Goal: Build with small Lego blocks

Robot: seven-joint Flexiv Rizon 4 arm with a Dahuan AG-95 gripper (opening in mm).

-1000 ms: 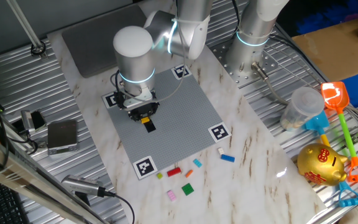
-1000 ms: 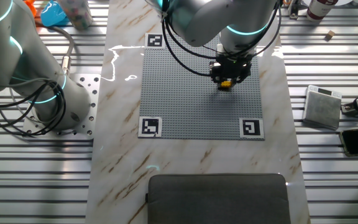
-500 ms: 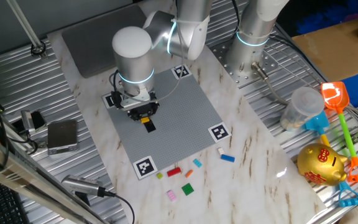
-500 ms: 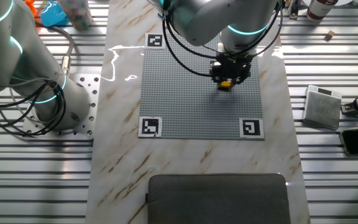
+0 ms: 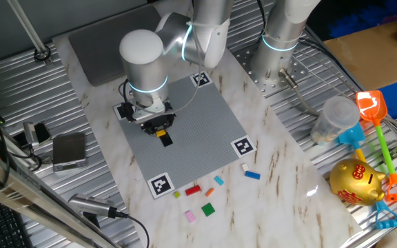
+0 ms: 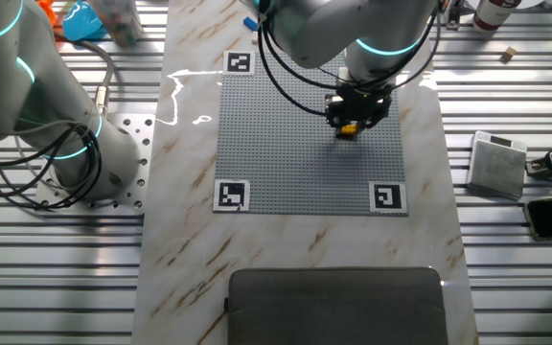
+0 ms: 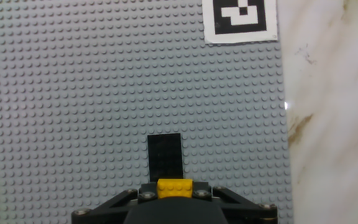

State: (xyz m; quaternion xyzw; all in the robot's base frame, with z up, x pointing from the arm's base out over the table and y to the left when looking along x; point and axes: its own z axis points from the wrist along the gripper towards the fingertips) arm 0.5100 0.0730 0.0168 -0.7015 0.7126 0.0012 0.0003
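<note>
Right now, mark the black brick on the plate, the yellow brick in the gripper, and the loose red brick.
black brick (image 7: 165, 155), hand view, top face.
yellow brick (image 7: 174, 188), hand view, studded top.
red brick (image 5: 193, 190), one fixed view, its middle.

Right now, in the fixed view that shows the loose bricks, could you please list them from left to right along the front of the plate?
Yellow brick → pink brick → red brick → green brick → orange brick → light blue brick → white brick → blue brick.
</note>
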